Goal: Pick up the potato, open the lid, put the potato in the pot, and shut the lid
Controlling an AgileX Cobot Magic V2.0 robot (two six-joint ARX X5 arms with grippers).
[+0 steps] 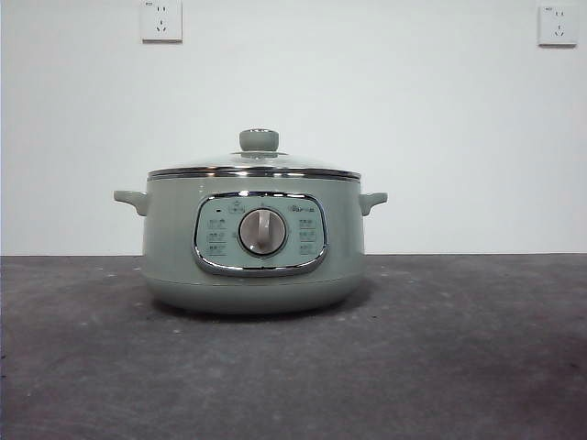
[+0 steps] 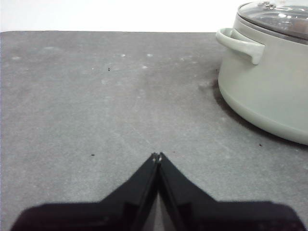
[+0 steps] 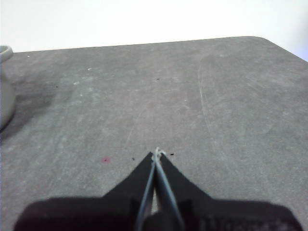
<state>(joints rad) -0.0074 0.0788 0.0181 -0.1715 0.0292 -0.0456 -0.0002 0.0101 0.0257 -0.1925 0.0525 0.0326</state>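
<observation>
Both the left gripper and right gripper are closed, empty; lid sits on pot. No potato visible, so the pick looks already done; right gripper waits at pot's 3 o'clock.

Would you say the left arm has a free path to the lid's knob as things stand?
Probably yes. The left end effector is shut and holds nothing, bare table lies between it and the pot, and nothing stands over the knob on the lid. It would need to open first.

White wall, two sockets, grey table.
</observation>
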